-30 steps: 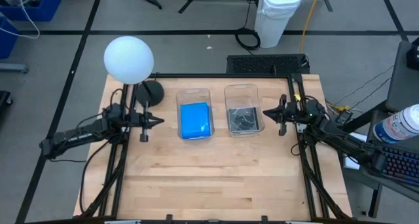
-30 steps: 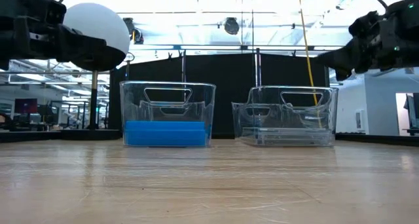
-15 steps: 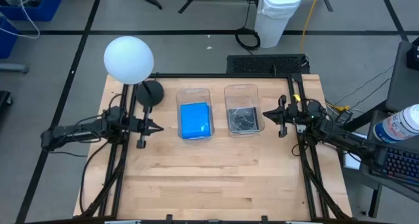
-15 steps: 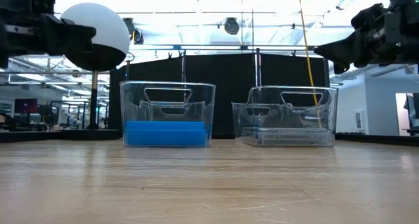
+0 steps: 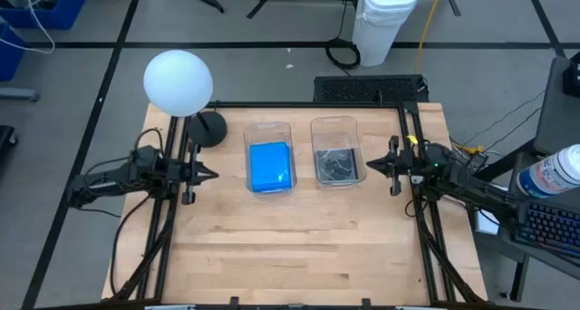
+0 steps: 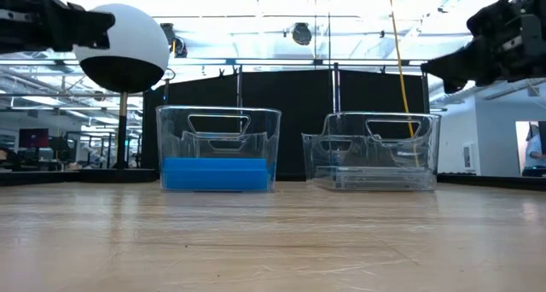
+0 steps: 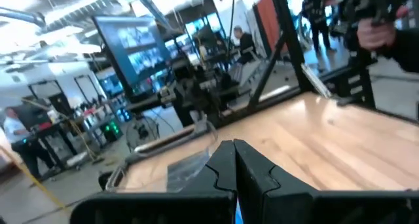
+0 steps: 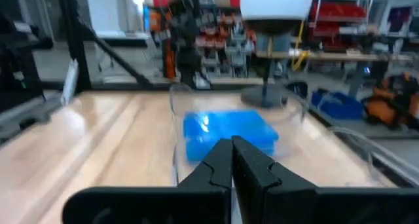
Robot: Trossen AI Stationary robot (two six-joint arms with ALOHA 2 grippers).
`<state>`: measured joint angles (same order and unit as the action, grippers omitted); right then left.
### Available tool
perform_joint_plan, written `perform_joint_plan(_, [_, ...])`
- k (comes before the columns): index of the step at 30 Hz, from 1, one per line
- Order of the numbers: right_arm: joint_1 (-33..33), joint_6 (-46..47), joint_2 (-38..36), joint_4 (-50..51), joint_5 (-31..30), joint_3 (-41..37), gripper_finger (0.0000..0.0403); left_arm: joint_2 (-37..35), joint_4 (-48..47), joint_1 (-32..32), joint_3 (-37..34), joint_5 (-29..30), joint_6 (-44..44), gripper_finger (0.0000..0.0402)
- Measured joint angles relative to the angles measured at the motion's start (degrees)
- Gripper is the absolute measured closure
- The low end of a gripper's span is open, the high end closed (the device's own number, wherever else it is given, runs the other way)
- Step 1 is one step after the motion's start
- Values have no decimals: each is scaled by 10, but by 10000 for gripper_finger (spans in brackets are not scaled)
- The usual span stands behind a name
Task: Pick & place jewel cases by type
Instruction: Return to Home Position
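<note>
The blue jewel cases lie stacked in the left clear tub; in the low view the blue stack fills the tub's bottom. The grey see-through cases lie in the right clear tub, faint in the low view. My left gripper hovers shut, left of the blue tub, holding nothing; its shut fingers point toward the tubs. My right gripper hovers shut, just right of the grey tub, empty; in its wrist view the blue cases show ahead.
A white globe lamp on a round black base stands at the table's far left corner. Black frame rails run along both sides. The near half of the wooden table is open room. People and monitors show in the room beyond.
My left gripper has drawn back toward the table's left edge and slightly nearer, away from the blue tub. My right gripper has moved a little nearer and higher beside the grey tub. The cases and tubs have stayed put.
</note>
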<state>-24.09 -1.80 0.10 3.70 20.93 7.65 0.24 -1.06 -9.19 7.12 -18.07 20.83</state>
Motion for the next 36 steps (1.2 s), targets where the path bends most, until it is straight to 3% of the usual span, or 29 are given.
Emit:
perform_joint_plan(7, [6, 21, -1, -109, 13, -66, 403, 0, -6, 0, -22, 21, -1, 401])
perform_joint_plan(13, [6, 6, -1, -86, -17, -67, 403, 0, 41, 0, -65, 43, -20, 402])
perform_joint_plan(28, [6, 16, 0, -81, -13, -68, 403, 1, 40, 0, -64, 43, -37, 401])
perform_joint_plan(36, [6, 17, 0, -90, -12, -68, 403, 2, 38, 0, -65, 54, -88, 386])
